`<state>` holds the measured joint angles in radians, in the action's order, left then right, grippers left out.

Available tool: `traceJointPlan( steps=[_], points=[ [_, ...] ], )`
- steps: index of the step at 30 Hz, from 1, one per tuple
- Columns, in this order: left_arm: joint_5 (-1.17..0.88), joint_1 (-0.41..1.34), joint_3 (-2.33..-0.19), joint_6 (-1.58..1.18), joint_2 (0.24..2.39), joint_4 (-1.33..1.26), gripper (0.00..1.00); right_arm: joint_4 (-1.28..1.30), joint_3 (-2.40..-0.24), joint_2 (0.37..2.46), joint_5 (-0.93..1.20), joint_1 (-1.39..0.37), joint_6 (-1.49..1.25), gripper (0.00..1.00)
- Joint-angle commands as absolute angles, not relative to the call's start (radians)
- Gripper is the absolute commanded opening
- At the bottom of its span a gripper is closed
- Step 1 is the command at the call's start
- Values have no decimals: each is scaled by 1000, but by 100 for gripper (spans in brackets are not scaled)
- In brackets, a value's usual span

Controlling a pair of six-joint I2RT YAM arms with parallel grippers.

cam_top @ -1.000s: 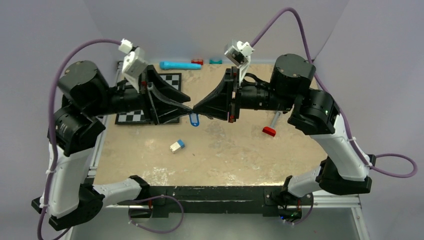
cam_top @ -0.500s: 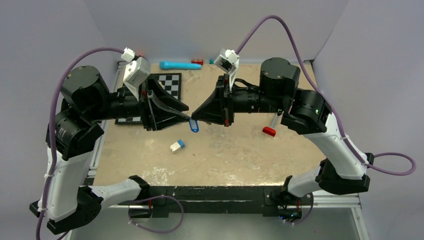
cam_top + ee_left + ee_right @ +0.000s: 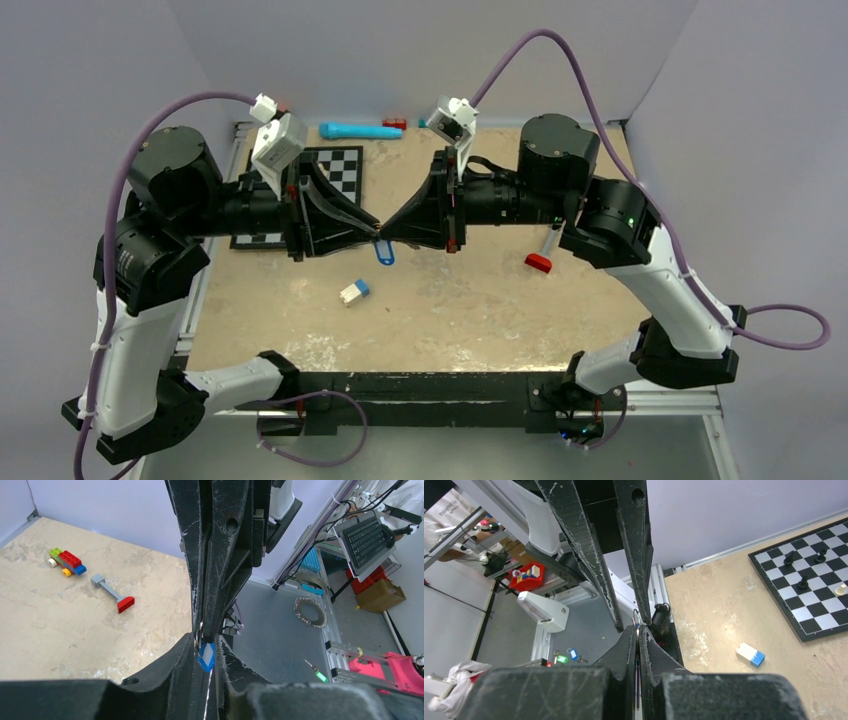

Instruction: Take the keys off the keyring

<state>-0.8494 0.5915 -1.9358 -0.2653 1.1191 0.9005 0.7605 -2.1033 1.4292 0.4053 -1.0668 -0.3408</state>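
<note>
My two grippers meet tip to tip in the air above the middle of the table. The left gripper [image 3: 370,232] [image 3: 206,645] is closing on the blue-headed key [image 3: 206,656], whose blue head with a white centre sits between its fingertips. In the top view the blue piece [image 3: 384,252] hangs just below the tips. The right gripper [image 3: 389,234] [image 3: 638,630] is shut on the thin metal keyring [image 3: 636,617], which pokes out past its tips. I cannot make out the plain silver key.
A white-and-blue block [image 3: 354,291] lies on the table below the grippers. A grey tool with a red end [image 3: 541,258] lies to the right. A chessboard [image 3: 340,165] with pieces lies at the back left, and a blue cylinder [image 3: 358,130] lies by the back wall.
Both grippers have shifted a little down and their tips have drawn together. The blue piece hangs slightly lower and further left. Little has moved in the last half second.
</note>
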Motion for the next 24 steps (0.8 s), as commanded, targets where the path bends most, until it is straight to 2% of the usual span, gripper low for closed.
traceJointPlan(
  steps=[1,3,4,11,13,14,15,18,19,21,24],
  points=[
    [-867,592,-1965,-257,1120,878,20,703,-2134,1437,430,-1073,-352,0],
    [-870,592,-1969,-259,1125,878,9,700,-2134,1436,431,-1074,-353,0],
    [-871,592,-1970,-261,1126,877,1,700,-2135,1436,431,-1076,-353,0],
    [-871,592,-1915,-290,1095,820,0,655,-2125,1427,440,-1076,-364,0],
    [-871,592,-1898,-311,1082,788,0,638,-2118,1425,448,-1076,-370,4],
    [-871,591,-1894,-319,1078,778,0,630,-2114,1424,453,-1077,-373,10],
    [-871,592,-1892,-325,1075,770,0,623,-2109,1421,454,-1076,-376,19],
    [-865,592,-1880,-341,1059,747,0,601,-2095,1410,455,-1076,-384,57],
    [-865,592,-1875,-345,1055,738,0,593,-2088,1405,453,-1076,-387,66],
    [-864,591,-1867,-353,1049,725,0,579,-2081,1394,444,-1076,-390,70],
    [-861,592,-1856,-365,1041,713,0,569,-2067,1372,409,-1077,-391,68]
  ],
)
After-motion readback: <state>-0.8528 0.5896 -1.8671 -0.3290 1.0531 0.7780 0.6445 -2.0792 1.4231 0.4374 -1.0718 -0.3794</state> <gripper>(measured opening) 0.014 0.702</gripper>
